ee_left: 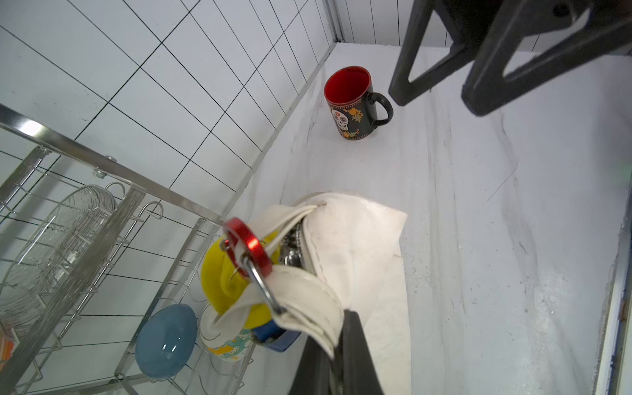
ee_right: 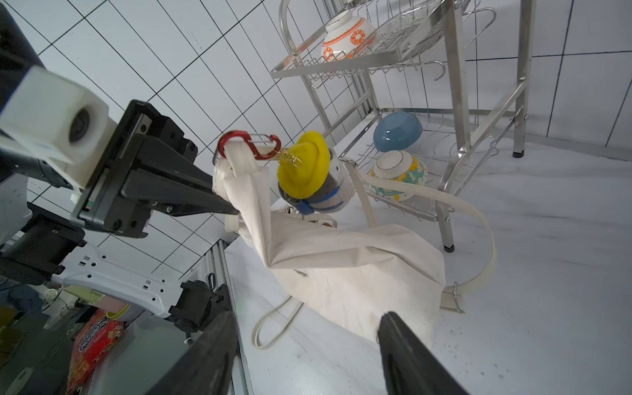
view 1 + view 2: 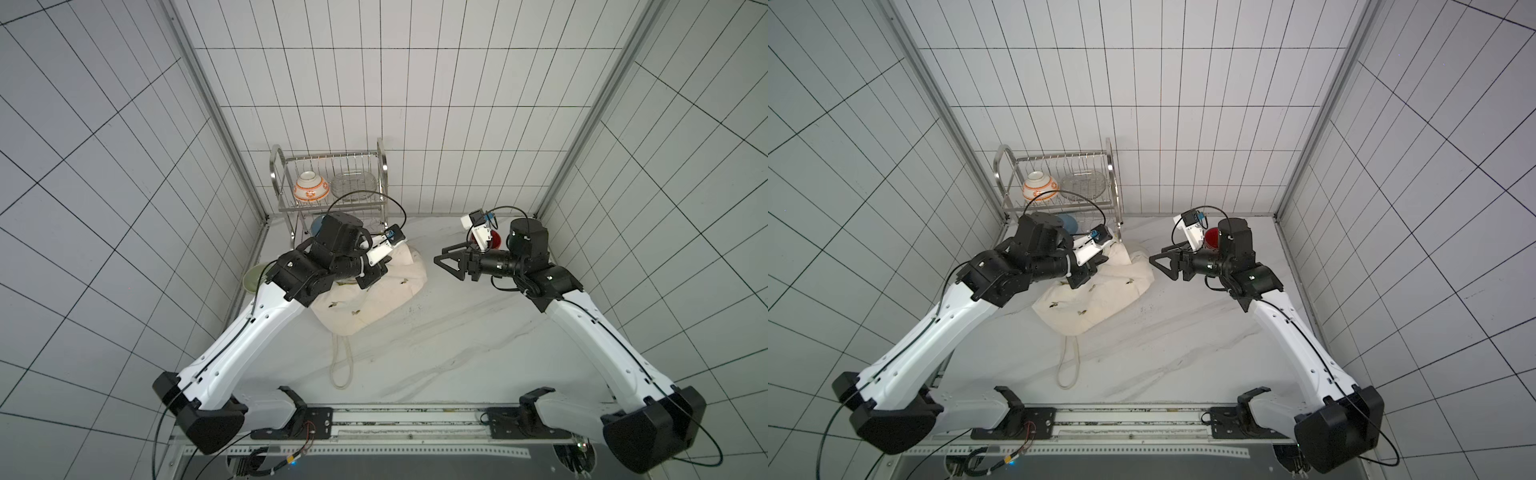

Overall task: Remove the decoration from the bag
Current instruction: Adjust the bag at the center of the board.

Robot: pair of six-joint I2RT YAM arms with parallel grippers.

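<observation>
L hand [image 2: 227, 203] is clamped on a strap loop of the bag [image 3: 386, 286], lifting that corner. The rest lies on the worktop [image 3: 457, 332] by the dish rack [image 3: 332, 155]. A red carabiner [image 1: 252, 244] w/ yellow-hatted plush decoration [image 2: 304, 164] hangs off the loop. R hand [image 3: 440, 257], jaws apart & empty, should prob. press the gate & unhook while L keeps the loop taut. Writing: mug [image 1: 349, 102] has a skull print, no words; snack packet [image 2: 92, 342] lettering is unreadable.
</observation>
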